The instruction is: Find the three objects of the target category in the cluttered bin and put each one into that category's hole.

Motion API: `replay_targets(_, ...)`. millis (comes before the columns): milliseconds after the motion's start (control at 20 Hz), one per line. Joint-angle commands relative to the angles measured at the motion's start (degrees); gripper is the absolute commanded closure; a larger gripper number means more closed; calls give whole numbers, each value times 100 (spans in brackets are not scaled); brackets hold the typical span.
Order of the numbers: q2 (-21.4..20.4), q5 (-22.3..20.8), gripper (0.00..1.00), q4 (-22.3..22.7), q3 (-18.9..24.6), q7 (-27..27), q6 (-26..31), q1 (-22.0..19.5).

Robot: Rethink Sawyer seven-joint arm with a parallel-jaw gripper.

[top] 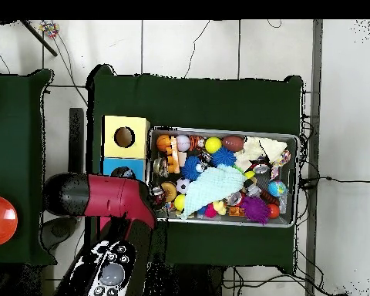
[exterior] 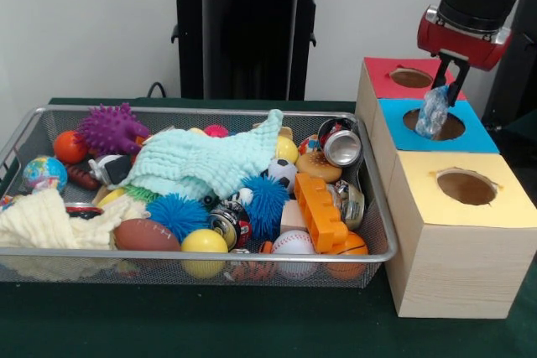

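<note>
My gripper (exterior: pixel 447 90) hangs over the blue-topped box (exterior: pixel 474 138), shut on a crumpled piece of clear and blue plastic (exterior: pixel 434 113). The plastic's lower end dips at the near-left rim of the blue box's hole (exterior: pixel 436 126). In the wire bin (exterior: pixel 382 232), a crushed silver can (exterior: pixel 342 147) lies at the right end. Another can (exterior: pixel 226 222) sits among the balls, and a third can (exterior: pixel 351 203) rests beside the orange brick (exterior: pixel 320 210). In the overhead view the red arm (top: pixel 103 196) hides the gripper and the plastic.
A red-topped box (exterior: pixel 390 81) and a yellow-topped box (exterior: pixel 453 207), each with a hole, flank the blue one. The bin also holds a mint cloth (exterior: pixel 210 161), a cream cloth (exterior: pixel 50 220), spiky balls, sport balls and a small football (exterior: pixel 144 235). Cables run past the table (top: pixel 219 92).
</note>
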Motion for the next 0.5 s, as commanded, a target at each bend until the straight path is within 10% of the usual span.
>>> replay_targets(50,273,78,100,1043,382,1068,-30,-137)
replay_targets(100,264,89,0,1062,405,1044,-106,-157)
replay_targets(500,53,402,0,989,568,1110,-67,-183)
